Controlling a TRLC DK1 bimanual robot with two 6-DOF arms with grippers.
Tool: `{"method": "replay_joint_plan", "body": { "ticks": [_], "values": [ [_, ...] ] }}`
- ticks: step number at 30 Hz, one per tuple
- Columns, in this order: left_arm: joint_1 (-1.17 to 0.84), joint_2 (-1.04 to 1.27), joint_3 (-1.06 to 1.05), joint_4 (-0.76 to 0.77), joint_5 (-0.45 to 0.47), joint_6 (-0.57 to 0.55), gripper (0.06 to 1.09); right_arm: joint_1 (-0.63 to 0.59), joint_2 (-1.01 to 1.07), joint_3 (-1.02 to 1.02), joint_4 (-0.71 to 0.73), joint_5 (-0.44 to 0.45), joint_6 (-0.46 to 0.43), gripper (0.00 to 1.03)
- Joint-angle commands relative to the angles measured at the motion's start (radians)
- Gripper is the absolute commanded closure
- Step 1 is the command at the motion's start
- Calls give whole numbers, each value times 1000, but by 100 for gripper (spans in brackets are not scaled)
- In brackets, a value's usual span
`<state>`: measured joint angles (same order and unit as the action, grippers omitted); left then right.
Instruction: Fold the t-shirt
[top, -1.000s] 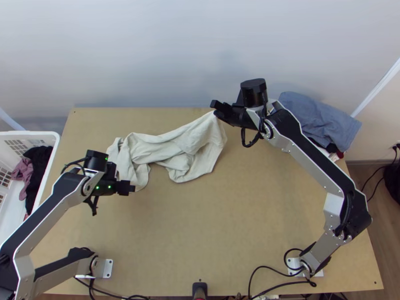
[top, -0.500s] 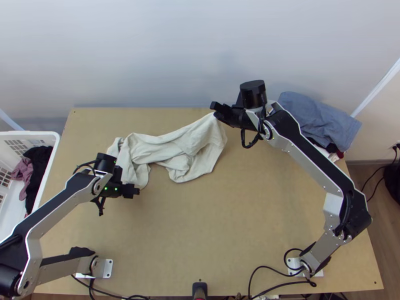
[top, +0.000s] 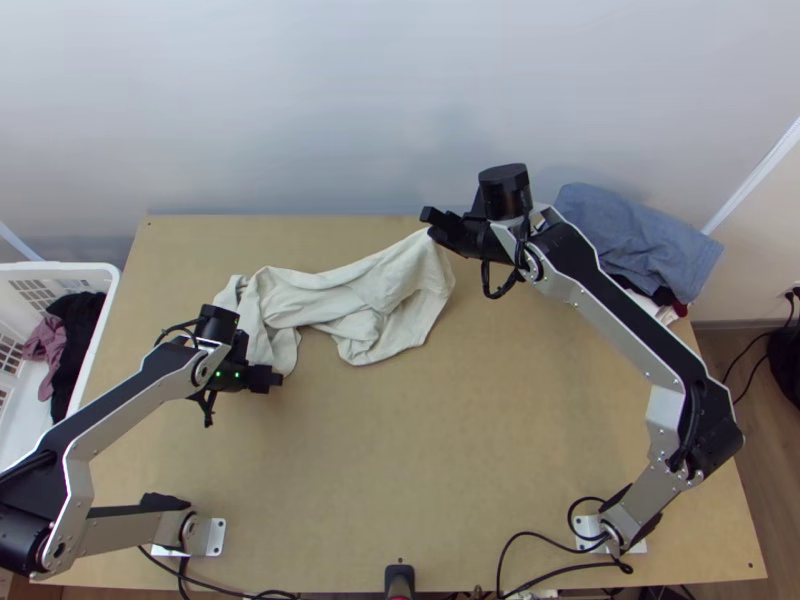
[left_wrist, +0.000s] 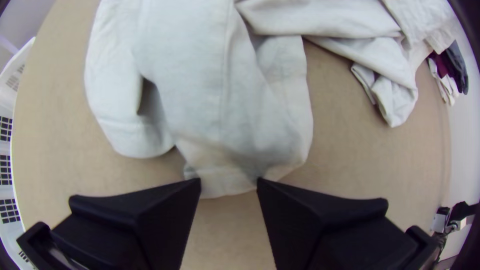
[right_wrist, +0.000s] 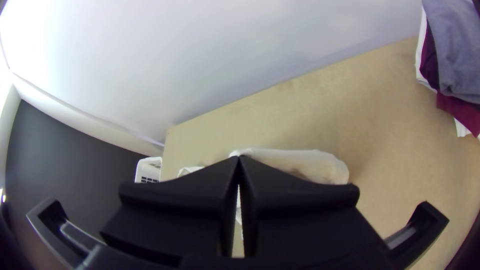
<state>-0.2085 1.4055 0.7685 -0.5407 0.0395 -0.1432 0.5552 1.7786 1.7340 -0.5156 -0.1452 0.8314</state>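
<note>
Silver-grey links (top: 668, 412) on me, running into chunky black joints (top: 718, 430), tiny screws dotting the metal, black cables (top: 487, 284) looping at my wrists, two green lights (top: 219, 375) glowing on my left arm (top: 130, 405)!

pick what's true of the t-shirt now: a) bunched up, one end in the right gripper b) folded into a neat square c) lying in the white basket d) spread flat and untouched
A: the t-shirt lies in loose, uneven folds along the table, and its one end rises to the right gripper, whose fingers are closed on it.
</note>
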Motion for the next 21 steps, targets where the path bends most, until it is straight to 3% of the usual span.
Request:
{"method": "replay_joint_plan", "body": {
  "ticks": [1, 4, 15, 21],
  "values": [
    [-6, 39, -37, 45, -4, -24, 75, -5, 1, -16, 9, 12, -14, 100],
    [-6, 35, -44, 65, -4, -24, 104, -5, -5, -19, 9, 12, -18, 100],
    [130, -66, 52, 15, -13, -18, 104, -47, -34, -25, 11, 26, -34, 100],
    [199, -158, 224, -15, -102, -1, 104, -87, -76, -48, 9, 105, -179, 100]
  ]
}}
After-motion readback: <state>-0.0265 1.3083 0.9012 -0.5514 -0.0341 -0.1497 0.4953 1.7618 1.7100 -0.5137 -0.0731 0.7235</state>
